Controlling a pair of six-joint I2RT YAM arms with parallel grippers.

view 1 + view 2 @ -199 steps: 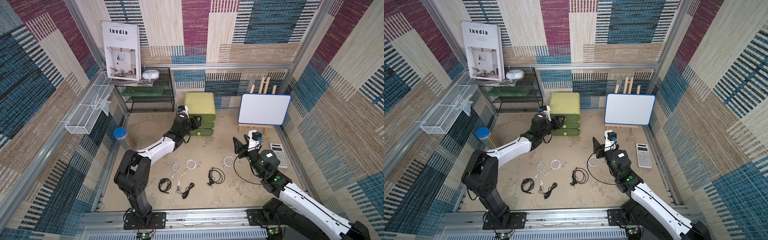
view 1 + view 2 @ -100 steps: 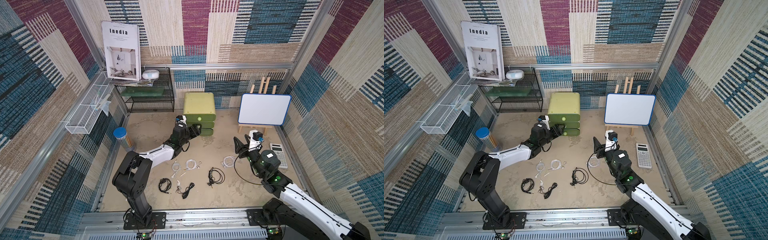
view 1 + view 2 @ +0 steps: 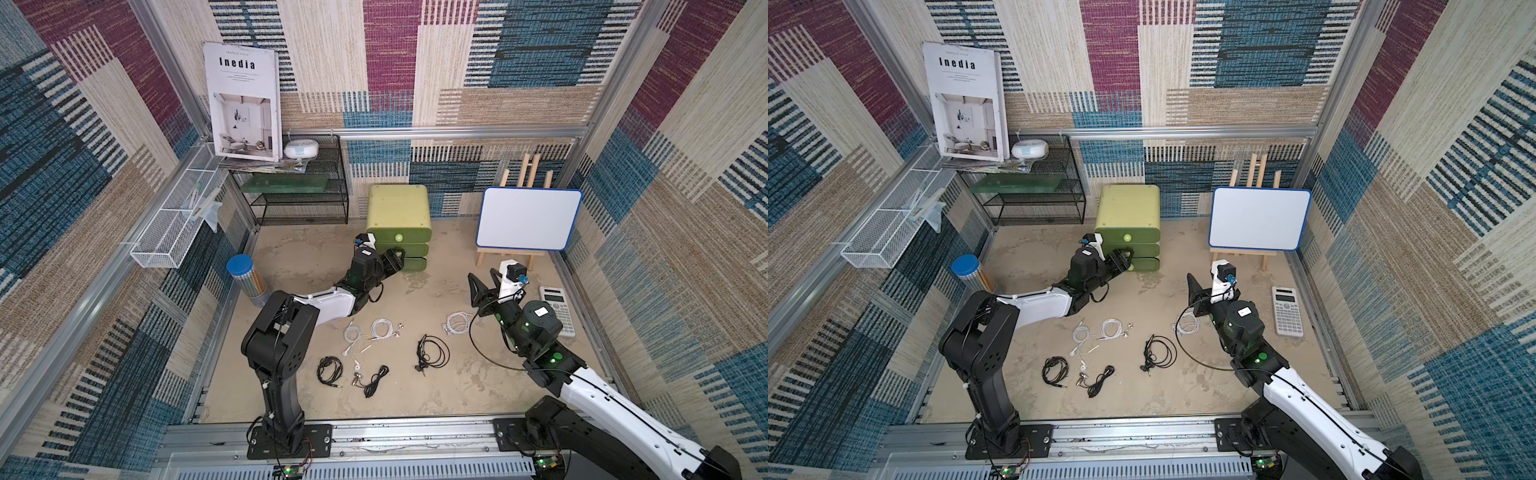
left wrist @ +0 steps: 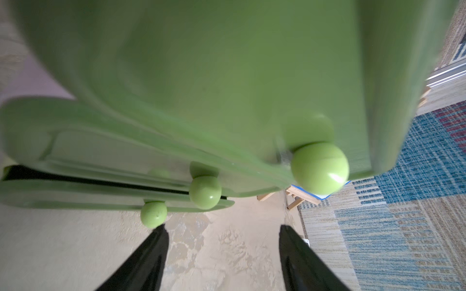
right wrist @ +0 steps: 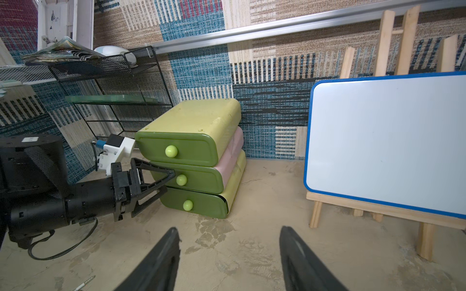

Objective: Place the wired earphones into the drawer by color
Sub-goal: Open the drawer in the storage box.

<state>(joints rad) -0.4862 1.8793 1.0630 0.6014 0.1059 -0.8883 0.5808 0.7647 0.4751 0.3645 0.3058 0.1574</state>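
Observation:
The green three-drawer cabinet [image 3: 397, 212] stands at the back centre, and its drawer fronts look closed in the right wrist view. My left gripper [image 3: 397, 262] is open just in front of the middle drawer's knob [image 5: 181, 180], holding nothing. One fingertip is next to the bottom knob [image 4: 153, 214]. Wired earphones lie on the floor: white bundles [image 3: 353, 332] [image 3: 384, 328] [image 3: 457, 322] and black bundles [image 3: 330, 370] [image 3: 376, 380] [image 3: 432, 357]. My right gripper [image 3: 484, 282] hangs open and empty above the floor, just behind the rightmost white bundle.
A whiteboard on a wooden easel [image 3: 528, 218] stands right of the cabinet, with a calculator [image 3: 557, 309] on the floor beside my right arm. A black wire shelf [image 3: 299, 199] is at the back left, and a blue-lidded canister [image 3: 241, 270] by the left wall.
My left gripper has dropped from the top drawer's level down to the lower drawer fronts, and its jaws have opened wider. The right arm has not moved.

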